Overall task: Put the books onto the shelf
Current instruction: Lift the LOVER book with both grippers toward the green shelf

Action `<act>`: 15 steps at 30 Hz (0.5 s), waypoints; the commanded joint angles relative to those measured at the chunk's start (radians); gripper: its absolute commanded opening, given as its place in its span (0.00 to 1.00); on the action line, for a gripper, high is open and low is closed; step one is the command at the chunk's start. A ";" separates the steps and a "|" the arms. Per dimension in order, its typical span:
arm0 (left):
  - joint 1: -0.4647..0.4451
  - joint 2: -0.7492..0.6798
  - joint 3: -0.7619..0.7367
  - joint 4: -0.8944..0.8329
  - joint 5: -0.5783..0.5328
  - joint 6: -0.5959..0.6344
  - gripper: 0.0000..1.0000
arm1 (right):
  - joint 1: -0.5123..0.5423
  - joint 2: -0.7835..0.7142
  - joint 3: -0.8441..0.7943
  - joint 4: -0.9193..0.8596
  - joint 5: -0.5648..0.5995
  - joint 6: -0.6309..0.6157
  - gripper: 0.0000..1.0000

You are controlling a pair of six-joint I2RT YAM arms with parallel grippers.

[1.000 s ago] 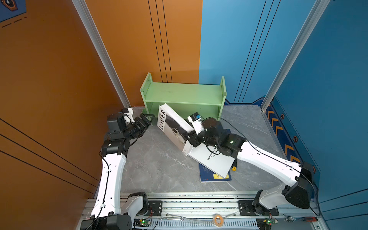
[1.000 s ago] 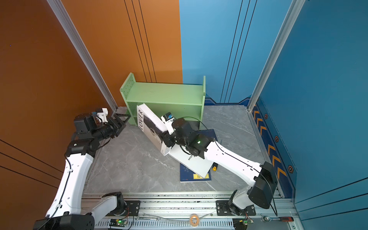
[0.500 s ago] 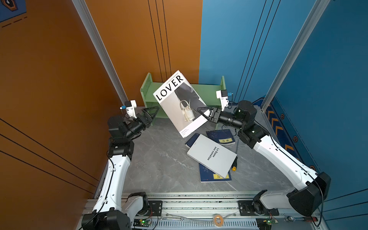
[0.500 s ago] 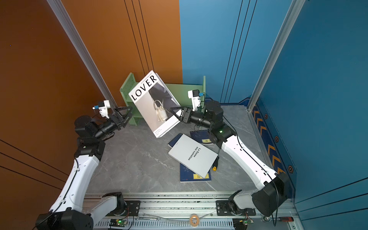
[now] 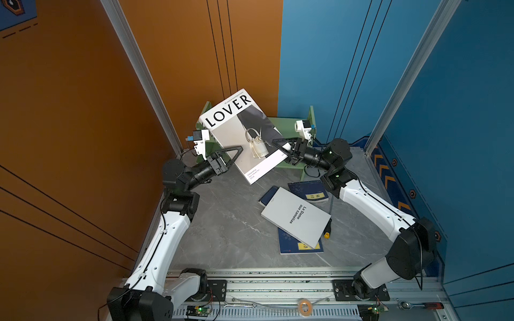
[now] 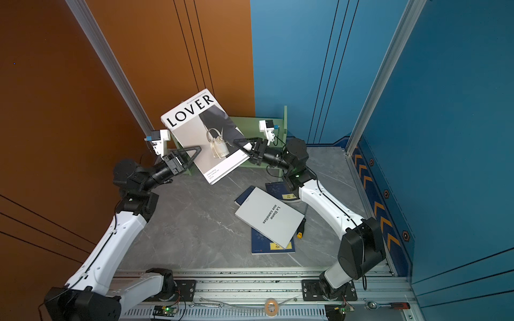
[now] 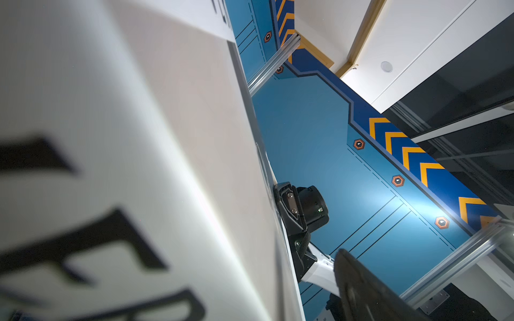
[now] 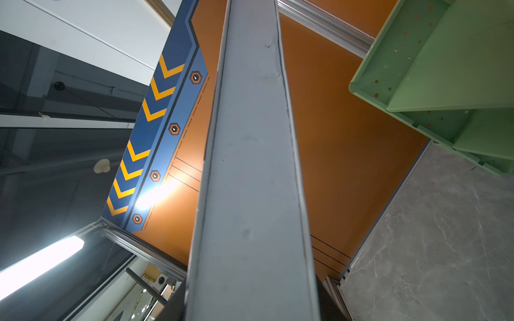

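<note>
Left gripper half behind magazine

Large black "LOVER" across the cover of the white book, "La Dame aux camélias" in black on the grey book, finer cover print too small to read

Large white "LOVER" magazine, raised, screens light-green wooden shelf at 12 o'clock. Grey marble surface bare 7–10 o'clock. Grey paperback on blue books blocks 4 o'clock.
</note>
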 commanded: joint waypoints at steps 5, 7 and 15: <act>-0.018 -0.014 0.006 0.124 -0.009 -0.043 0.87 | -0.001 -0.017 0.042 0.092 -0.012 0.027 0.46; -0.019 -0.012 0.006 0.124 -0.027 -0.051 0.77 | 0.000 -0.016 0.041 0.096 -0.010 0.027 0.46; -0.020 0.015 -0.023 0.124 -0.080 -0.096 0.62 | 0.004 -0.009 0.040 0.093 -0.001 0.005 0.47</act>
